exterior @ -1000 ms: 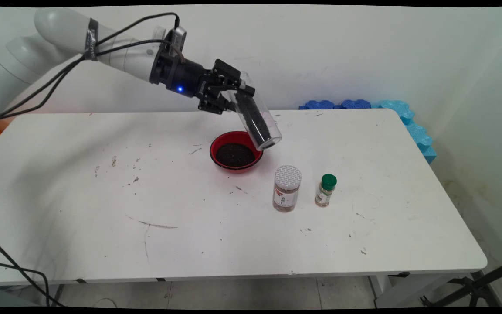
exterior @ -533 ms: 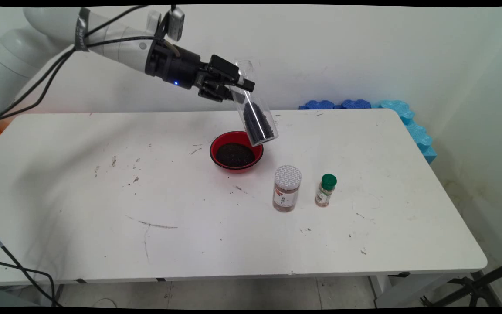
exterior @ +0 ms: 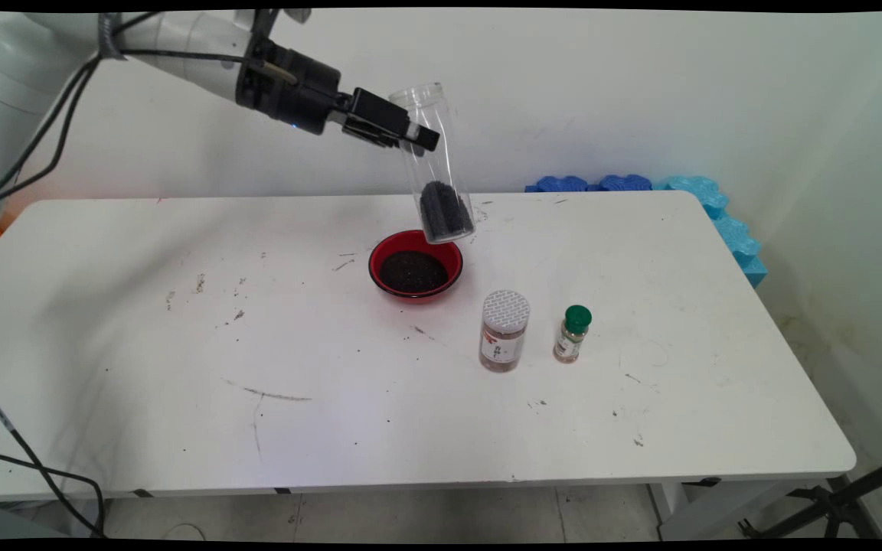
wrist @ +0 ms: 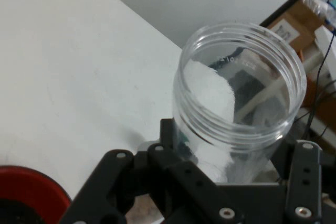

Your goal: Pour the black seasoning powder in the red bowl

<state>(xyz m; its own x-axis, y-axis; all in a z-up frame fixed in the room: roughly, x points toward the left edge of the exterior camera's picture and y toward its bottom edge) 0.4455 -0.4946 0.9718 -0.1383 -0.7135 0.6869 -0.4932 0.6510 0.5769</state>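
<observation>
Clear jar (exterior: 435, 164) clamped in the black gripper (exterior: 403, 136) upper centre of frame, held aloft near upright, open mouth up, dark granules settled at its base; fingers closed on its upper body; in the hand view its threaded rim (wrist: 241, 85) fills the centre; directly below, red bowl (exterior: 415, 266) of dark granules on the white table (exterior: 181, 367); lower right of the bowl, grey-lidded spice jar (exterior: 504, 330) beside green-capped bottle (exterior: 572, 334); blue foam (exterior: 717, 210) at the table's far right edge.
</observation>
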